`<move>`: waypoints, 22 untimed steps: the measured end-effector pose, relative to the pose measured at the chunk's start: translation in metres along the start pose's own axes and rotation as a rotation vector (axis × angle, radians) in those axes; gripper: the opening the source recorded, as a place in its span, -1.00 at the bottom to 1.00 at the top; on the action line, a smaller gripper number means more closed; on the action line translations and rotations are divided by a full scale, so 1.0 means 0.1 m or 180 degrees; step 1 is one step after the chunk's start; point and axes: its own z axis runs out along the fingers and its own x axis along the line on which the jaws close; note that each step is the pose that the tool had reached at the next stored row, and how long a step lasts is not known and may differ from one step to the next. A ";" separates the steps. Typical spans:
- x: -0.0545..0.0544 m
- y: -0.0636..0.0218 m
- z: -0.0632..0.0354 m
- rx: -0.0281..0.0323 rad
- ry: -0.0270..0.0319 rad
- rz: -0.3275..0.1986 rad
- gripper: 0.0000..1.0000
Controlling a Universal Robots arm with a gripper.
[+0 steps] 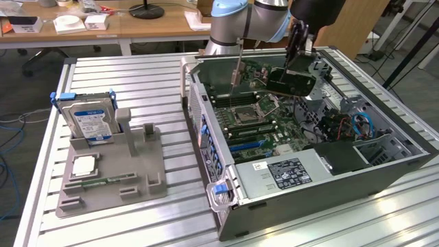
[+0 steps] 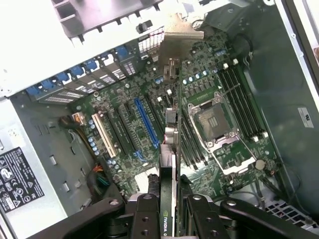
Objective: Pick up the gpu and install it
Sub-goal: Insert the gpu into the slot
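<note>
My gripper [image 1: 296, 54] is shut on the gpu [image 1: 287, 82], a dark flat card that hangs above the open computer case [image 1: 329, 180]. In the wrist view the gpu [image 2: 168, 149] runs edge-on away from my gripper [image 2: 169, 211], with a black finger [image 2: 144, 214] on each side of it. Its silvery end bracket [image 2: 182, 30] points toward the case's rear wall. The card hovers over the green motherboard [image 2: 124, 124], close beside the long blue slot [image 2: 145, 122] and apart from it.
The motherboard's processor socket [image 2: 214, 122] lies beside the card. The power supply [image 1: 285, 172] fills the case's near end. On the exterior view's left, a grey holder [image 1: 137, 180] carries a silver hard drive [image 1: 89, 121], a small chip [image 1: 82, 165] and a memory stick [image 1: 103, 181].
</note>
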 end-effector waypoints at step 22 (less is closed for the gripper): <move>0.00 0.000 0.000 -0.0015 0.0012 -0.0627 -0.47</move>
